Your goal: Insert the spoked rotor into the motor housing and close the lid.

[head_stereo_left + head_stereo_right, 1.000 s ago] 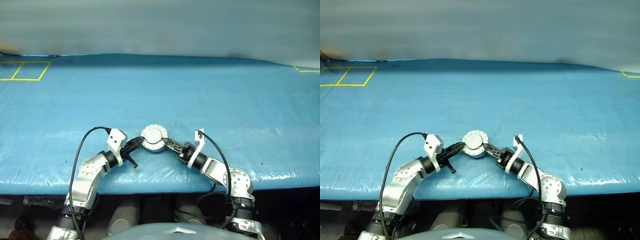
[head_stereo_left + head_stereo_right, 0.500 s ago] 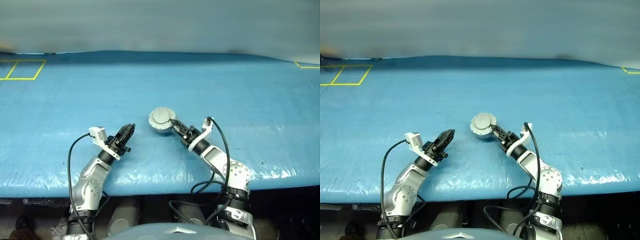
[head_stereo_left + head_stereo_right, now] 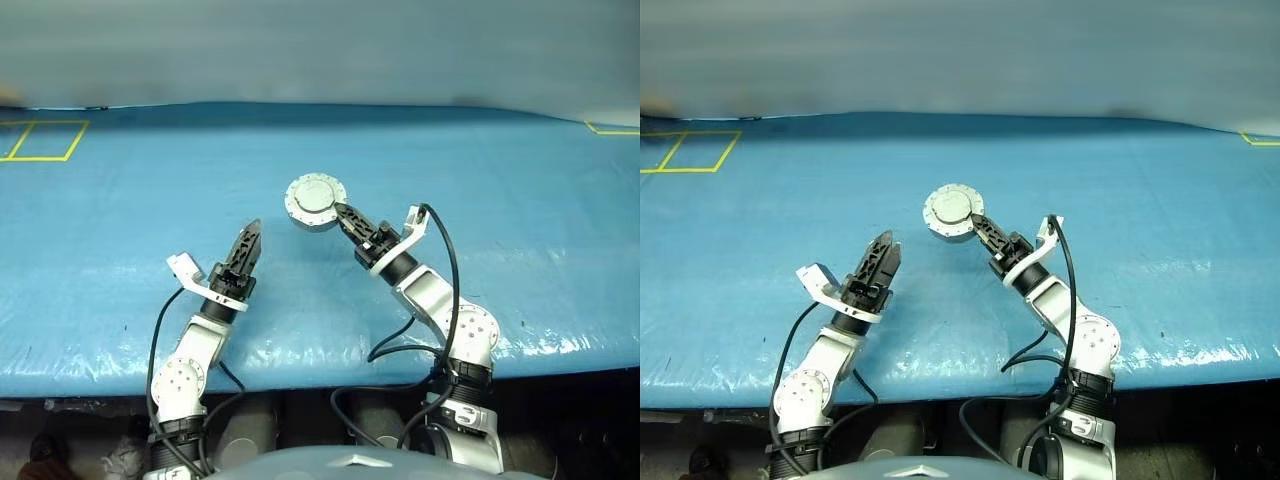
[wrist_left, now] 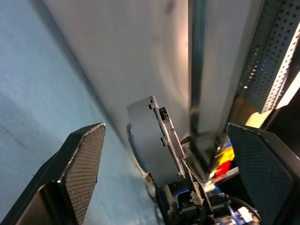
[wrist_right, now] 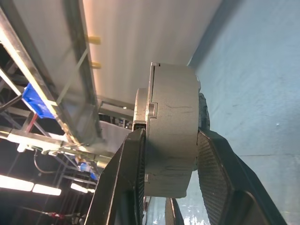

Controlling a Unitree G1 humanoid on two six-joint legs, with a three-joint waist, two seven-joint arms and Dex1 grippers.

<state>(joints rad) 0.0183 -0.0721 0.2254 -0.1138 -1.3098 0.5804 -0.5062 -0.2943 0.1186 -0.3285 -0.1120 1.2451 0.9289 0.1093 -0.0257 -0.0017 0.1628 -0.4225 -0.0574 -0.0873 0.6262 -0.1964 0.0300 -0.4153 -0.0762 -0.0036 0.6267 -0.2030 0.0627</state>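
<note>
Black fingers of the right gripper (image 3: 343, 212) are clamped across the edge of the motor housing (image 3: 315, 201), one on each flat face, and hold the pale grey puck up above the blue table (image 3: 500, 200) with its lid (image 5: 142, 136) closed against it. The left gripper (image 3: 250, 236) hangs apart to the left, jaws spread wide and empty, pointing up toward the housing with nothing between them. Yellow tape lines (image 3: 45, 140) mark the table's far left corner, well apart from both arms.
</note>
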